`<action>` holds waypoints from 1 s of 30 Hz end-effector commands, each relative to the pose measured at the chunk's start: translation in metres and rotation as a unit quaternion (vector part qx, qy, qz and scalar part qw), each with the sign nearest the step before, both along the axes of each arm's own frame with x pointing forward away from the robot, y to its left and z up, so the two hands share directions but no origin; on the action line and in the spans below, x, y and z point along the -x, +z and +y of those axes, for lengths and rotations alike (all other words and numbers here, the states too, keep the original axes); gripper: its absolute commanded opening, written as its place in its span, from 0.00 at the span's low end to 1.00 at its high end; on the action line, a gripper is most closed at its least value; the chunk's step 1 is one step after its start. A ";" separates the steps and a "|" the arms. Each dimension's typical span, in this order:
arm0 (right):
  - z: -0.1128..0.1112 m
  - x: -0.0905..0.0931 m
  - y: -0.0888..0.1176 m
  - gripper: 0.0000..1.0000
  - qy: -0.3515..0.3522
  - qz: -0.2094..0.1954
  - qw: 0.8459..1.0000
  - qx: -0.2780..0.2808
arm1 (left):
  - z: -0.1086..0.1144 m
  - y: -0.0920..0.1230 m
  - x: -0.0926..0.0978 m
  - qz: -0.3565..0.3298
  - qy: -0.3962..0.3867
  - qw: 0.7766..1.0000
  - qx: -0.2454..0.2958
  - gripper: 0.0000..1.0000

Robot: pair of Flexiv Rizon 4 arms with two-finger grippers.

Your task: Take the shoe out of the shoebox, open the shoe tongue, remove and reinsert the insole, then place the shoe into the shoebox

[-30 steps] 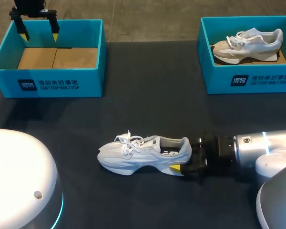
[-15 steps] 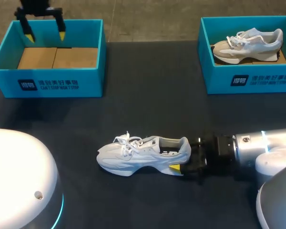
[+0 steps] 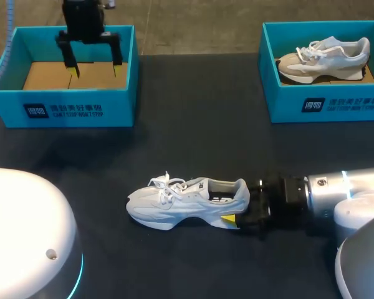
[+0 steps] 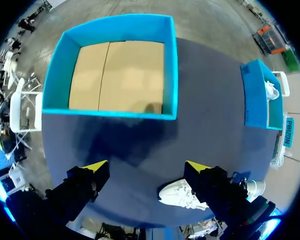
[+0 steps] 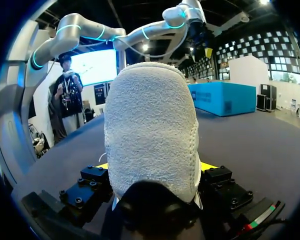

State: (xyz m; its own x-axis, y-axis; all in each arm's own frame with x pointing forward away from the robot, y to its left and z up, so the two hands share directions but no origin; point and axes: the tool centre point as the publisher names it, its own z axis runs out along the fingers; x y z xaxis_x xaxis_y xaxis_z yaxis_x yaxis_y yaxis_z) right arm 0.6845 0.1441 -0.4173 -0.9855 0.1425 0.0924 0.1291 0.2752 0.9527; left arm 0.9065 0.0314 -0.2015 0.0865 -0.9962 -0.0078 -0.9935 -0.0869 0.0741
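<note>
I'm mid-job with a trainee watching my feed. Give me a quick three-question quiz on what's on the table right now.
1. True or false: the left pincer is shut on a shoe.
2. Which part of the table shoe does the right pincer grip? A toe, B heel, C laces.
3. How many shoes lie in the right box?
Key: 1 false: it hangs open over the left box. 2 B. 3 one, the beige shoe.
</note>
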 end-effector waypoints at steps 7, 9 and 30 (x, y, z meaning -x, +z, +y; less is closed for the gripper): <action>0.002 -0.001 0.000 0.00 0.000 0.001 1.000 0.002 | -0.007 0.006 0.012 -0.007 0.002 1.000 -0.013 1.00; 0.002 -0.001 0.000 0.00 0.000 0.001 1.000 0.002 | -0.007 0.006 0.012 -0.007 0.002 1.000 -0.013 1.00; 0.002 -0.001 0.000 0.00 0.000 0.001 1.000 0.002 | -0.094 0.009 0.161 -0.013 0.019 1.000 0.019 1.00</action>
State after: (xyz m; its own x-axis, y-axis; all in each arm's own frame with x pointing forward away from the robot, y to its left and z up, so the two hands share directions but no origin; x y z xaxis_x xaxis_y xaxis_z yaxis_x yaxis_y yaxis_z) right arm 0.6847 0.1446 -0.4174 -0.9855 0.1421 0.0929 0.1294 0.2746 0.9528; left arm 0.7753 -0.0672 -0.1888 0.1189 -0.9927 -0.0180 -0.9868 -0.1202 0.1087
